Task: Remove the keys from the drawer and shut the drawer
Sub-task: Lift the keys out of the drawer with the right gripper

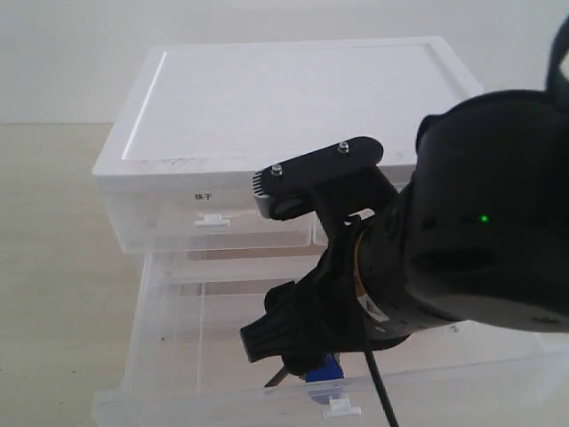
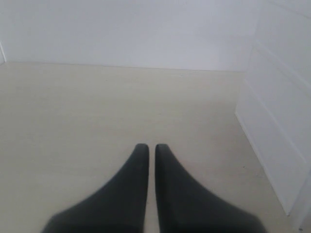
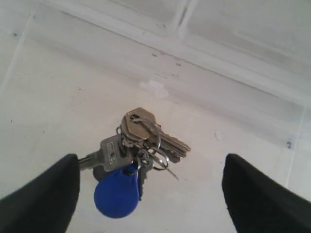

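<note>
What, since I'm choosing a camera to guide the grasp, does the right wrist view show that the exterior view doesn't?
Only the right wrist view: the whole bunch of keys, lying between wide-open jaws. Only the exterior view: the cabinet's white top, a labelled small drawer, the right arm reaching down, the drawer pulled out with its tab handle. Both: the drawer's floor and the blue fob.

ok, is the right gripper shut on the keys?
No: right gripper stands wide open, keys lying loose between its fingers.
</note>
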You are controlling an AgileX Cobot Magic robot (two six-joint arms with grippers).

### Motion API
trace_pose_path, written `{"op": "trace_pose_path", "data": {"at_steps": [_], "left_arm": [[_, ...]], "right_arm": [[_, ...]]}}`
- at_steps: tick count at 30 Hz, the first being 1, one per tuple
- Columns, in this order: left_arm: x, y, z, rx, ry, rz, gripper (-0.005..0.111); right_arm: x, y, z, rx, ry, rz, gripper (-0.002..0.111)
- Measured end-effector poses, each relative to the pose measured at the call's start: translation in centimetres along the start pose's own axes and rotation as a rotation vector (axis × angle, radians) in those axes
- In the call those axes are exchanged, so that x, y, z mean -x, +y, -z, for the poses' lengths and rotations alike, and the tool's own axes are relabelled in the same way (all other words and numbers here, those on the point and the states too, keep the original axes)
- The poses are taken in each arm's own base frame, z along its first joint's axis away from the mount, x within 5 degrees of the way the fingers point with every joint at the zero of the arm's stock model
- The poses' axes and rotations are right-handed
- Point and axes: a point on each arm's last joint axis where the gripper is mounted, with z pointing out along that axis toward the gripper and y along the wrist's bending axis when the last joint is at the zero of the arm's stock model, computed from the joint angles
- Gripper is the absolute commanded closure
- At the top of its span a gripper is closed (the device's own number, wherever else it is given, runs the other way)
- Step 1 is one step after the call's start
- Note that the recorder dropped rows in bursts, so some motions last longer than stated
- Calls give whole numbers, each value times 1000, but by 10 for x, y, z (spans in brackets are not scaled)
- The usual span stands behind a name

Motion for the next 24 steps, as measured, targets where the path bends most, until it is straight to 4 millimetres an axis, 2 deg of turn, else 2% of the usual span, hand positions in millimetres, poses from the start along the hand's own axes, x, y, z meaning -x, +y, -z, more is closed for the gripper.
{"op": "trace_pose_path", "data": {"at_steps": [9,14,16,18,20,21,22,24], "left_arm": [[0,0,0,0,0,0,102],[0,0,0,0,0,0,102],[0,0,0,0,0,0,102],[0,0,0,0,0,0,102],[0,0,0,0,0,0,102],[0,0,0,0,0,0,102],[0,0,0,0,0,0,102],[0,0,0,0,0,0,102]], "right_arm": [[-5,13,-31,-18,69,-32,41],[-5,12,-37,-39,68,-49,41],[-5,13,-46,-41,84,-65,42],[-5,17,-54,-38,88,-59,56],[-4,18,-55,-28,80,-56,89],[-3,19,-56,-24,76,-49,101],[-3,19,-56,-25,77,-33,108],[-3,18,-56,-34,79,32,108]]}}
